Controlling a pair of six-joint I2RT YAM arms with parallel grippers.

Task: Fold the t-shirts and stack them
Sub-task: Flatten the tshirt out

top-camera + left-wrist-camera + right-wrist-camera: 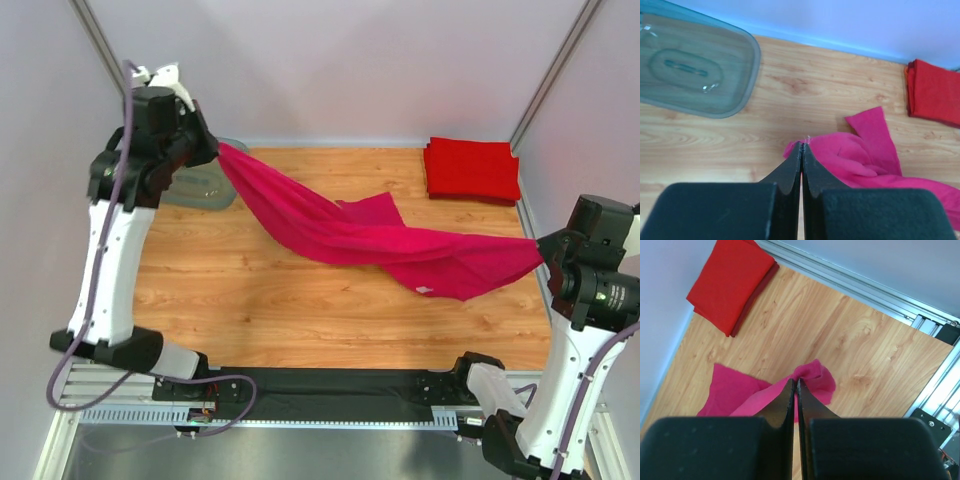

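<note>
My left gripper [802, 145] was pressed together, and a corner of the pink shirt [370, 240] was pinched between its two fingers. My right gripper [795, 382] was pressed together in the same way, on the opposite end of this shirt. The left one was raised at the far left, just beside the tub [740, 85], and the right one was at the right edge of the table [250, 290], nearer to me.

Between the two grippers the shirt was pulled out into one long band that ran across the table from far left to near right. It sagged in the middle, and I cannot tell if it touched the wood there. One sleeve stuck out from the band towards the far side. A small white label [427, 290] showed near the right end.

The red shirts [470, 168] lay folded in a neat pile at the far right corner of the table, well apart from the pink one.
</note>
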